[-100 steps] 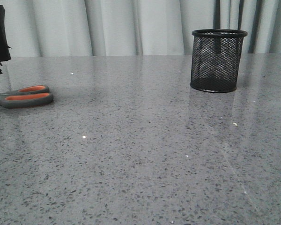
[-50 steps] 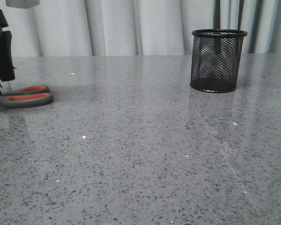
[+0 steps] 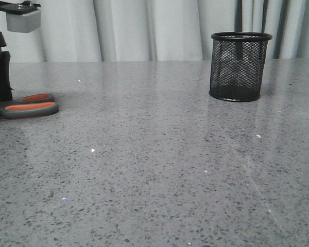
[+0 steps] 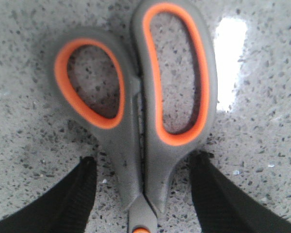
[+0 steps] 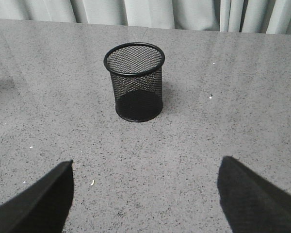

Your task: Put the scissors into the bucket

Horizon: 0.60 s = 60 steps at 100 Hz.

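Two spread fingers of our left gripper point(image 4: 143, 204) straddle the neck of the scissors point(image 4: 140, 107), lying flat on the grey stone table point(image 3: 154, 170) at its left; we judge them stiff, light and slick-handled, best pinched there below the loops. Farther right, well apart, the mesh bucket point(image 3: 241, 66) stands upright, seemingly empty, with our right gripper point(image 5: 145, 194) wide open, holding nothing.
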Available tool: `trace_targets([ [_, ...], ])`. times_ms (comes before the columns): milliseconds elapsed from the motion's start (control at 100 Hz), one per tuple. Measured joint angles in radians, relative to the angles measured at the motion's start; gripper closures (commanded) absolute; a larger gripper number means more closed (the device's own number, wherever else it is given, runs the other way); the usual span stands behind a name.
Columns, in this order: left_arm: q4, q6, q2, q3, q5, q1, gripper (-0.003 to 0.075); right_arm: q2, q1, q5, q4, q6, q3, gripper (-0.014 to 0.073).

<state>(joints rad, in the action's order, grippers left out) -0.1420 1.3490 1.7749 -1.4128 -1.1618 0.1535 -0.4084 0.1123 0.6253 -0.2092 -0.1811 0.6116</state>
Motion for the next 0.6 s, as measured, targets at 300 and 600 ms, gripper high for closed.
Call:
trace_targets([
  [300, -0.049, 0.000, 0.000, -0.002, 0.001, -0.002, 0.0314, 0.000, 0.000, 0.000, 0.000, 0.000, 0.000, 0.0043],
  [600, -0.060, 0.002, 0.023, -0.015, -0.016, -0.002, 0.0314, 0.000, 0.000, 0.011, 0.000, 0.000, 0.000, 0.0043],
])
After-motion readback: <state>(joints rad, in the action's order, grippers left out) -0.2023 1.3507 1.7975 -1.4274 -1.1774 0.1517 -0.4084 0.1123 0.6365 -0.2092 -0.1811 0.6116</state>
